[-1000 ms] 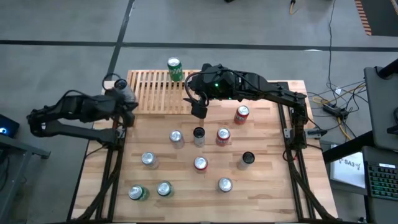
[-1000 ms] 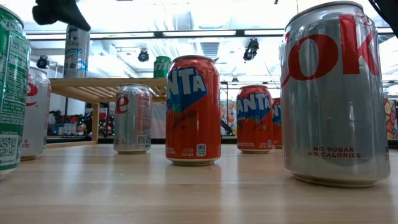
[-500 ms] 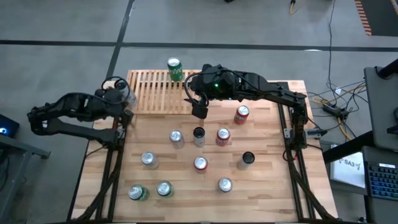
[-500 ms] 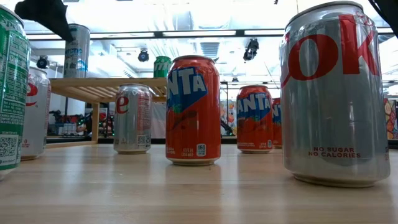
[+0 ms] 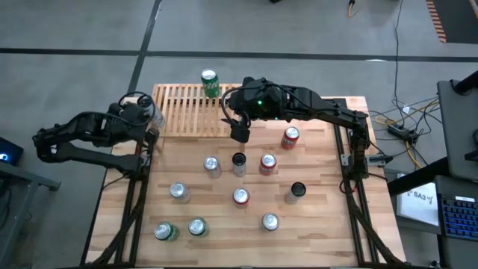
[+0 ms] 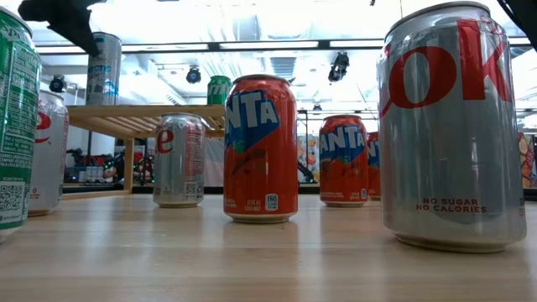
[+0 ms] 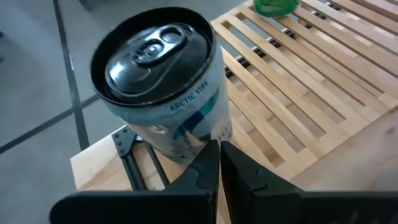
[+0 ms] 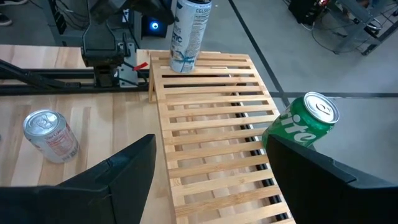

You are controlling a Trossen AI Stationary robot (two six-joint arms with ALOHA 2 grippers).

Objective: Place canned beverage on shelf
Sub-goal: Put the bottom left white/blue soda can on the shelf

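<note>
The shelf [image 5: 187, 112] is a light-wood slatted rack at the table's far left. A tall slim silver-and-blue can [image 7: 165, 93] stands upright on the shelf's left end [image 8: 186, 28] and also shows in the low view [image 6: 103, 67]. A green can [image 5: 210, 82] stands at the shelf's far edge. My left gripper [image 7: 219, 155] is shut, and its tips are just left of the tall can's lower side. My right gripper [image 8: 211, 143] is open and empty. It hovers above the shelf's near right edge [image 5: 237, 133]. My left gripper's shut fingertips [image 7: 211, 152] show right beside the tall can's lower side [image 7: 186, 146], coming from the table's left. I cannot tell whether they touch it. The can stands upright on its own base on the slats.
Several cans stand on the wooden table in front of the shelf, among them a red one [image 5: 290, 136], a silver one [image 5: 211, 164] and a dark-topped one [image 5: 238, 160]. In the low view an orange can [image 6: 260, 147] and a large silver can [image 6: 453, 126] stand close to the camera.
My left gripper has drawn back a little from the tall can toward the table's left edge. The can has stayed upright on the shelf. My right arm has kept still.
</note>
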